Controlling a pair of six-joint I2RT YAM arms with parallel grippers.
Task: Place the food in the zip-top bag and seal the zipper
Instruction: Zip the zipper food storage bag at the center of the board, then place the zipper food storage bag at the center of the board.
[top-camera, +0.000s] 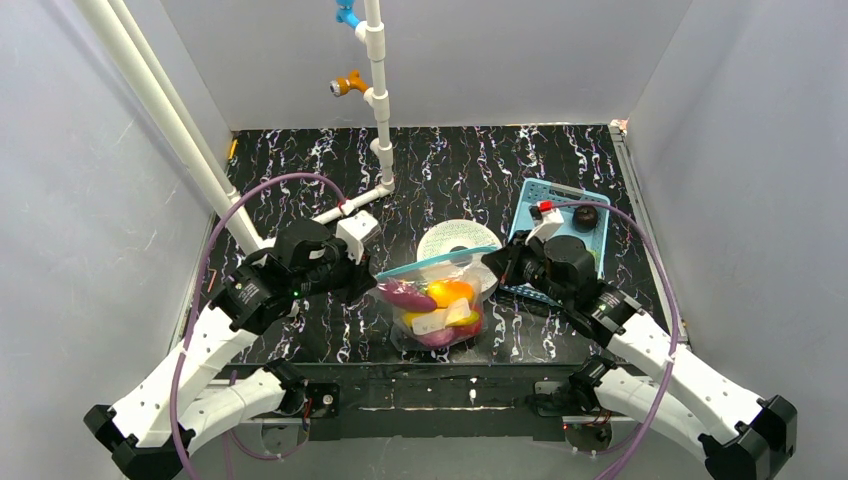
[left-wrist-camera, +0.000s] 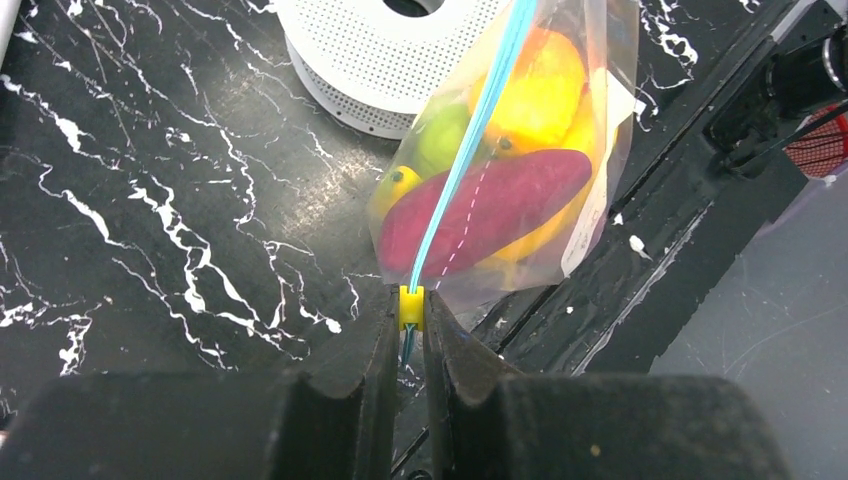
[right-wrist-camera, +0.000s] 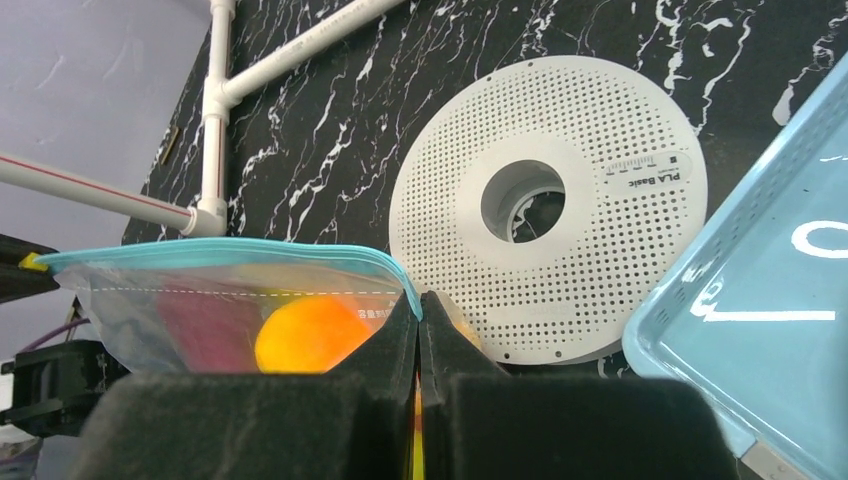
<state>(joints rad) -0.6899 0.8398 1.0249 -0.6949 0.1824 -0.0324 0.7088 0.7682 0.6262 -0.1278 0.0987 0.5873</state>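
Note:
The clear zip-top bag (top-camera: 440, 310) hangs between my two grippers above the table's near middle. It holds the food: a purple eggplant (left-wrist-camera: 485, 210), a yellow-orange piece (left-wrist-camera: 540, 85), a green pear (left-wrist-camera: 440, 135) and a yellow banana tip (left-wrist-camera: 395, 185). The teal zipper (top-camera: 437, 263) runs taut along the top edge. My left gripper (left-wrist-camera: 410, 310) is shut on the yellow slider (left-wrist-camera: 410, 305) at the zipper's left end. My right gripper (right-wrist-camera: 420, 305) is shut on the bag's right top corner; the zipper (right-wrist-camera: 230, 250) and the orange piece (right-wrist-camera: 310, 335) show beside it.
A white perforated disc (top-camera: 455, 240) lies just behind the bag, also in the right wrist view (right-wrist-camera: 550, 200). A light-blue basket (top-camera: 560, 235) sits at the right rear under the right arm. White pipes (top-camera: 378, 110) stand at the back left. The table's front edge (top-camera: 440, 375) is near.

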